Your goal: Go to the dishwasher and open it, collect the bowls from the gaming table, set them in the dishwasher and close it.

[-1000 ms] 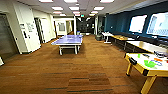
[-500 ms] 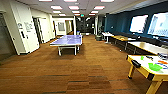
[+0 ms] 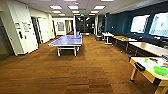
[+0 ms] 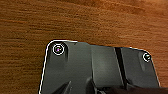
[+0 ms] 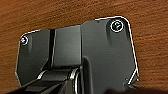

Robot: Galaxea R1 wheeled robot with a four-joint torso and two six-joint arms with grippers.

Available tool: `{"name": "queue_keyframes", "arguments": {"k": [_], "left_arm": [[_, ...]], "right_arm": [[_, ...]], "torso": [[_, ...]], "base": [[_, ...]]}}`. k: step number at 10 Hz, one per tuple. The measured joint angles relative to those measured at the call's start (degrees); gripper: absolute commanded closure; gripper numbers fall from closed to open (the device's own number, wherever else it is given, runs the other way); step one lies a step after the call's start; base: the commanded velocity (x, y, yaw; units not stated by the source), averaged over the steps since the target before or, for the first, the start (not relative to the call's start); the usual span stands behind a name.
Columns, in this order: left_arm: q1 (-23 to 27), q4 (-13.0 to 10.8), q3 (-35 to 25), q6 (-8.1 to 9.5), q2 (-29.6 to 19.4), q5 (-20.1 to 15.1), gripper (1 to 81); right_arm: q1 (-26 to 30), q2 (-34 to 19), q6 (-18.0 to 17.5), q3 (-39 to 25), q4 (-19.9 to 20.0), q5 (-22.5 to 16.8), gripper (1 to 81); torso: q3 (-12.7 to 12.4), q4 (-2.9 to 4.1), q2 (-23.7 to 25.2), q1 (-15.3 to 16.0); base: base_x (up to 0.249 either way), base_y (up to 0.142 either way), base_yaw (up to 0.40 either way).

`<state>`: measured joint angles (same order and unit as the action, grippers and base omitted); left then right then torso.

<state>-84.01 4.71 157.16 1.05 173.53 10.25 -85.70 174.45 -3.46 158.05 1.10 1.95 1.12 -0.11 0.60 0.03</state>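
I'm driving, not handling anything. Both arms hang low over the brown carpet (image 4: 75, 20), and I cannot tell from the wrist views whether either gripper is open, closed or holding something. They look empty to me, but that is a guess.

The gaming table (image 3: 144, 72), white on top with a yellow edge, sits ahead and off to the side of my right gripper, well apart from both. On it I make out the lime green bowl (image 3: 160, 70), with an orange bowl (image 3: 165, 64) just beyond it. There are other small bright bits I can't name.

I judge this to be the drive to collect the bowls. No dishwasher is anywhere ahead, so I can't vouch for that step.

The table's long axis runs slantwise, from its near corner by the open floor away toward my right. The green bowl seems to sit mouth up. Closing in calls for swinging the base right and squaring up to the long yellow edge, clear of the blue ping-pong table (image 3: 67, 41).
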Motion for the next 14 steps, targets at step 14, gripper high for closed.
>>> {"name": "queue_keyframes", "arguments": {"k": [14], "left_arm": [[0.68, 0.00, 0.00, -0.09, 0.43, 0.29, 1.0]], "right_arm": [[0.80, 0.13, 0.00, -0.06, 0.00, 0.46, 1.0]], "torso": [[0.02, 0.00, -0.06, 0.09]], "base": [[0.169, 0.000, 0.000]]}}
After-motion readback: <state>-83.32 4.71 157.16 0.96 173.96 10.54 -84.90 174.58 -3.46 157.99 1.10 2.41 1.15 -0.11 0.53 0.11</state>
